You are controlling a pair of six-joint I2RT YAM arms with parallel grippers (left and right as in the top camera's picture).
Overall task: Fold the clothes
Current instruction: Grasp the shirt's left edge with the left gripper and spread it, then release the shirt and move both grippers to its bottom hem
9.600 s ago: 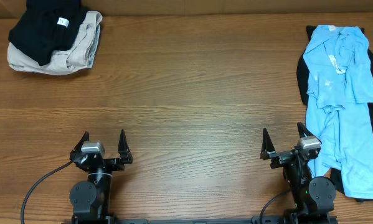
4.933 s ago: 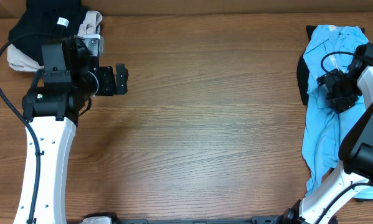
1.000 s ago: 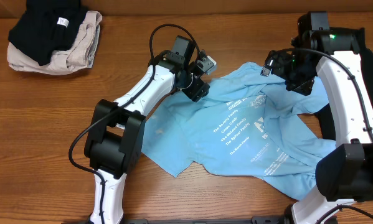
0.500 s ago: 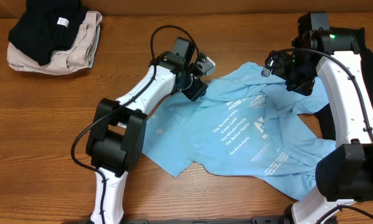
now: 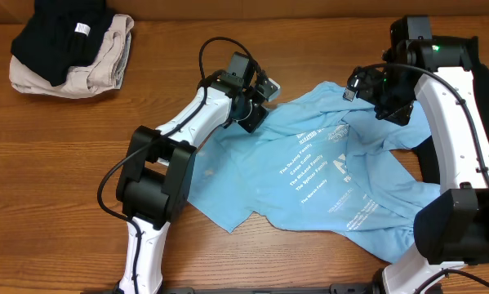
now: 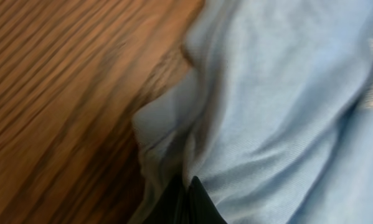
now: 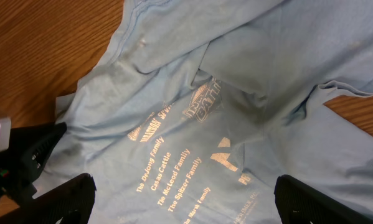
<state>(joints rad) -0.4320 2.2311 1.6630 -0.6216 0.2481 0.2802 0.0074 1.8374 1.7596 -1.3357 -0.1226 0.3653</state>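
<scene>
The T-shirt (image 5: pixel 326 175) lies print-up mid-right on the worktop (image 5: pixel 309 41), skewed & rumpled. Its lower-left part is fairly flat; the upper-right is bunched, w/ a fold lapping toward the print. A pile of black & beige clothes (image 5: pixel 64 49) sits well apart at the far-left corner, not in play.

The left gripper (image 5: pixel 254 118) is at the shirt's upper-left edge. In the wrist view the cloth gathers into the dark fingertips (image 6: pixel 191 202), so it looks pinched shut on that edge, tho the view is blurred. The right gripper (image 7: pixel 183 186) hangs over the bunched side w/ fingers wide apart, holding nothing.

Step in hand, as I read it: spread the shirt flat before any fold. To do it well:
- The right side needs a grip first. Go for the outer edge of the bunch, not the middle, & take one layer only if poss. A two-layer pinch would prob drag the fold along.
- Then draw the two edges apart, low over the wood, so the cloth slides rather than lifts. Lifting high would likely let the loose lower part swing & re-crumple.
- Pull gently & evenly. Thin knit stretches & can slip from a small pinch, esp. the left one, which seems to hold only a little edge.
- Stop once the print reads flat & the sleeves lie out. Square the shirt to the worktop edge so later folds line up.
</scene>
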